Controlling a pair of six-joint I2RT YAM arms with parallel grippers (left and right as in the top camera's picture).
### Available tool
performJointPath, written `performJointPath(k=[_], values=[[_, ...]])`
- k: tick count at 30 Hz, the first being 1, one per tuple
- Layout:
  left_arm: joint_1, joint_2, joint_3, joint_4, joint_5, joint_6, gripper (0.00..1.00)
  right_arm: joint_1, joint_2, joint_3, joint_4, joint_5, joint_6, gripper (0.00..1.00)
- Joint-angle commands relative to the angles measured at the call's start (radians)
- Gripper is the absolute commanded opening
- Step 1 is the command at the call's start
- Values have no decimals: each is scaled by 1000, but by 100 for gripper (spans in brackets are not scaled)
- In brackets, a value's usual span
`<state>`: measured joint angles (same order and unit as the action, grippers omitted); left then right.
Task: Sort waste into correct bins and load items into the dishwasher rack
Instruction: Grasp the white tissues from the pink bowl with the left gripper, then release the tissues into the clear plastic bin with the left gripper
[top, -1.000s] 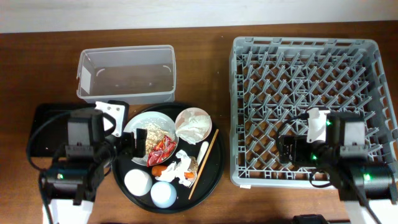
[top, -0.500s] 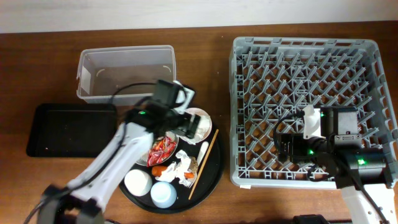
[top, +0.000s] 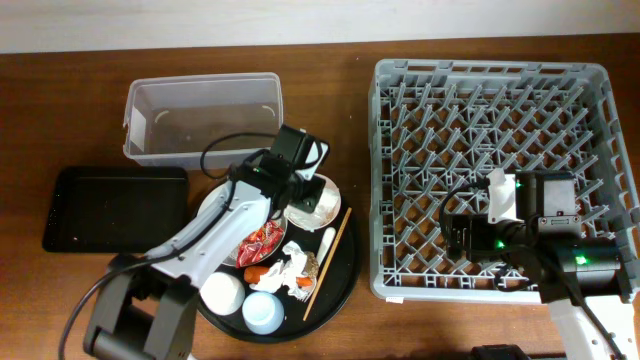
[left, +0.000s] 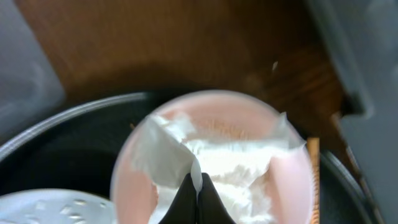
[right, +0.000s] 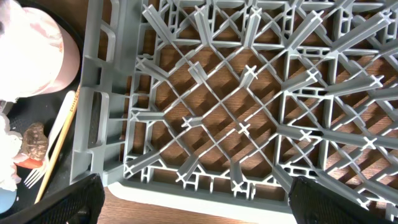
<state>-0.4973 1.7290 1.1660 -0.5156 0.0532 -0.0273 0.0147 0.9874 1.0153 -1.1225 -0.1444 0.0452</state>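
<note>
A pink bowl (top: 328, 190) (left: 289, 180) sits at the upper right of the round black tray (top: 345, 268) and holds a crumpled white tissue (top: 310, 203) (left: 239, 158). My left gripper (top: 300, 193) (left: 196, 186) is down in that bowl, shut on a fold of the tissue. A thin white sliver shows between its black fingertips. The grey dishwasher rack (top: 490, 100) (right: 205, 106) stands on the right with nothing in it. My right gripper (top: 456, 238) (right: 208, 205) hovers open over the rack's near left corner, holding nothing.
The tray also carries a white plate (top: 222, 205) of scraps, a red wrapper (top: 262, 240), more tissue (top: 295, 264), a chopstick (top: 328, 262), a white cup (top: 222, 292) and a pale blue cup (top: 262, 312). A clear bin (top: 200, 115) and a black rectangular tray (top: 110, 205) lie to the left.
My left arm has swung from the table's left side out over the tray to the pink bowl, and its jaws have shut on the tissue. The right arm has barely moved.
</note>
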Motion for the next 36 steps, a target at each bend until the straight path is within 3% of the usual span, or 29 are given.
performJointPath(k=[1,5,9,15,16,17,19,21,24,26,28,33,35,36], values=[[12,-145,142,-9,-126,6,0,5,-3,23,-1,-2,0,98],[135,-196,226,63,-219,5,0,5,-3,23,-1,-2,0,98],[316,-101,226,161,-218,4,0,5,-3,23,-1,-2,0,98],[347,90,226,193,-188,4,4,5,-3,23,-1,-2,0,98],[347,96,226,192,-177,5,24,5,-3,23,-1,-2,0,98],[347,95,226,190,-156,5,67,5,-3,23,-1,-2,0,98],[346,63,233,149,-153,5,99,5,-3,23,-6,-2,0,98],[335,-8,233,47,-134,5,99,5,-3,23,-9,-2,0,98],[298,-119,233,-224,-8,4,99,5,-3,23,-9,-2,0,98],[248,-137,230,-496,143,4,99,5,-3,23,-13,-2,0,98],[190,-134,184,-675,168,0,99,5,-3,23,-15,-2,0,98],[80,-134,-30,-700,169,-31,99,5,-3,22,-16,-2,0,98],[43,-134,-111,-621,169,-56,93,5,-3,22,-19,-2,0,98],[30,-134,-138,-581,169,-56,84,5,-3,22,-20,-2,0,98]])
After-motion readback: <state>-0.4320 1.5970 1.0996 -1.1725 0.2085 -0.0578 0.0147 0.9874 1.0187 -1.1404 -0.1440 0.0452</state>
